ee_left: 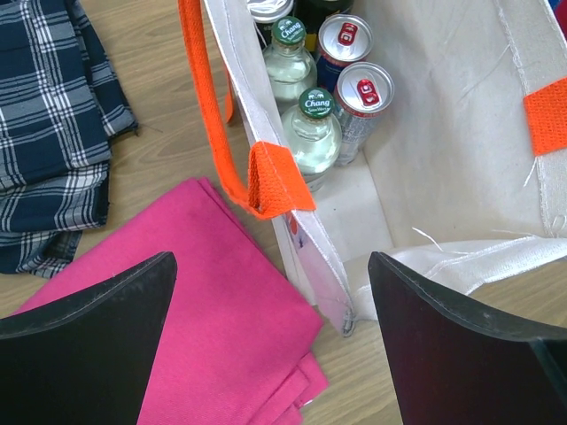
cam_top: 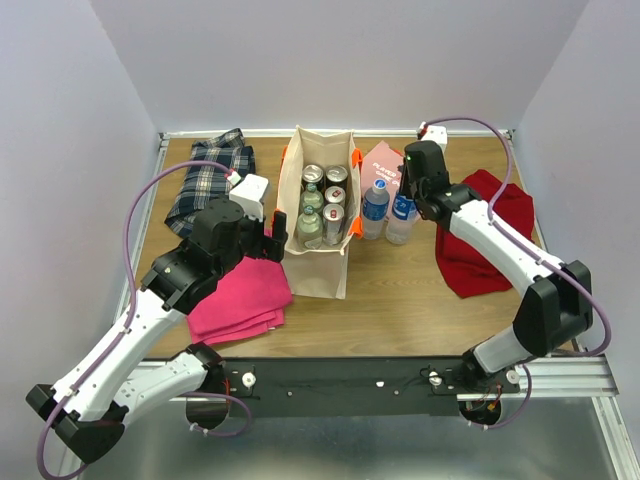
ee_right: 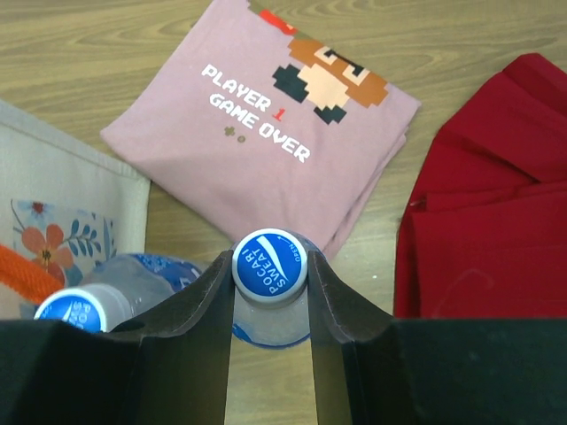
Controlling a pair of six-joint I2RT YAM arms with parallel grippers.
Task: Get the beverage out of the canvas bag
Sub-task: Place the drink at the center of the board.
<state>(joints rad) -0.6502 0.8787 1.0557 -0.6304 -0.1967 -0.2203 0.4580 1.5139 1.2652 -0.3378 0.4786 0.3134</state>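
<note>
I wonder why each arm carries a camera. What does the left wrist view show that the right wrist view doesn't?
Left only: bottles and cans inside the canvas bag, a magenta cloth, a plaid cloth, the open left pincer. Right only: the right pincer shut on a blue-capped bottle, a printed T-shirt, a red cloth. Both: the canvas bag and the wooden table.

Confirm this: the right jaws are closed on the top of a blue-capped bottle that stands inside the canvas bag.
Wrong in one respect: the bottle stands outside the canvas bag, on the table beside it, next to a second bottle. The top external view shows it. The right jaws are indeed closed on its top.
</note>
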